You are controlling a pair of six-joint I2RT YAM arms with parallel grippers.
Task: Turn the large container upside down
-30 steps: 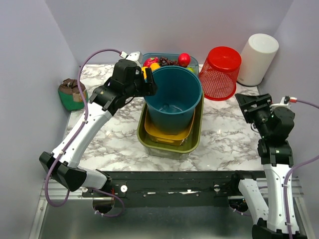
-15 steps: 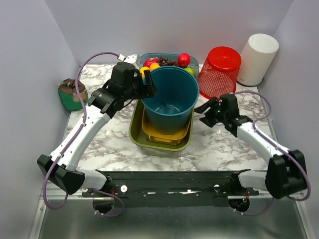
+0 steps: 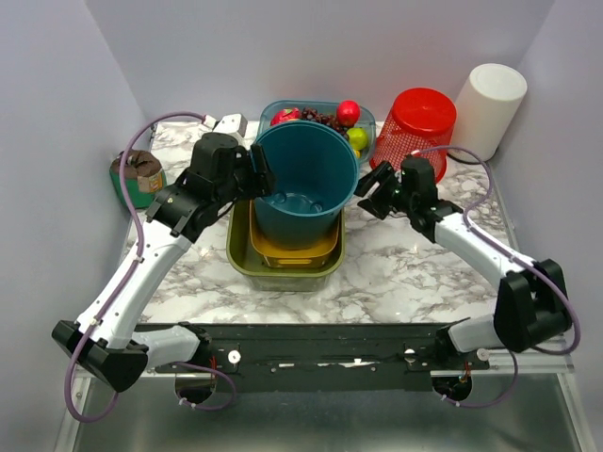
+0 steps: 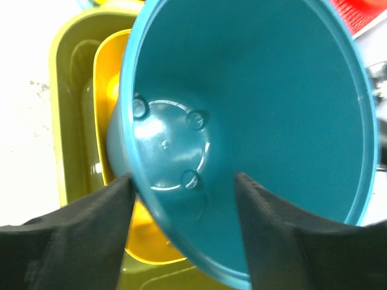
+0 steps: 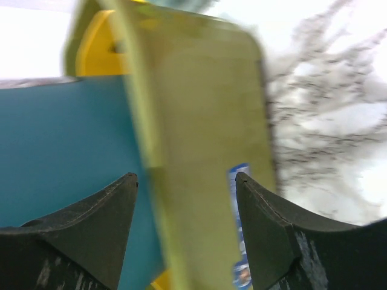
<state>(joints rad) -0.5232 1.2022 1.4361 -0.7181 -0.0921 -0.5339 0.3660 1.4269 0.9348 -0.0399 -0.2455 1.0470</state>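
The large container, a teal bucket (image 3: 301,174) (image 4: 272,121) (image 5: 60,151), stands upright inside a yellow tub (image 3: 292,254) (image 4: 109,78) that is nested in an olive-green tub (image 3: 283,278) (image 5: 205,151). My left gripper (image 3: 259,179) (image 4: 184,178) is open and straddles the bucket's left rim, with one finger outside the wall and one inside. My right gripper (image 3: 369,193) (image 5: 186,178) is open just to the right of the stack. Its view is blurred and shows the olive tub's edge between the fingers.
A red mesh basket (image 3: 415,137) sits upside down at the back right, next to a white cylinder (image 3: 488,111). A clear box of fruit (image 3: 316,115) stands right behind the bucket. A small green pot (image 3: 139,177) sits at the left edge.
The whole stack has slid left with my left gripper at the bucket's rim. My right arm has swung in from the right edge to the bucket's right side.
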